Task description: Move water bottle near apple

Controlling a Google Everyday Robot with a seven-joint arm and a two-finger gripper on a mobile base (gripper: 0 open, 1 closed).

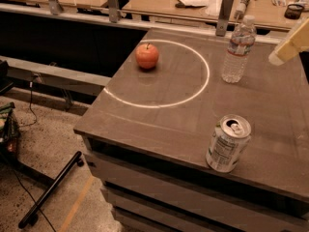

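While pincer (286, 49) hovers right of water bottle (238, 50), apple (147, 56) sits apart.

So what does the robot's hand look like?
Only a bit of the gripper shows, at the right edge of the view beside the water bottle. It is a pale cream, blocky piece with a rounded whitish tip. No cables or markings show.

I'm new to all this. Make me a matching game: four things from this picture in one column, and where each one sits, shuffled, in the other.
1 apple
2 water bottle
3 can
4 gripper

A near the table's front edge
B inside the white circle
C at the picture's right edge, above the table
D standing just outside the circle, on its right

Pairs: 1-B, 2-D, 3-A, 4-C
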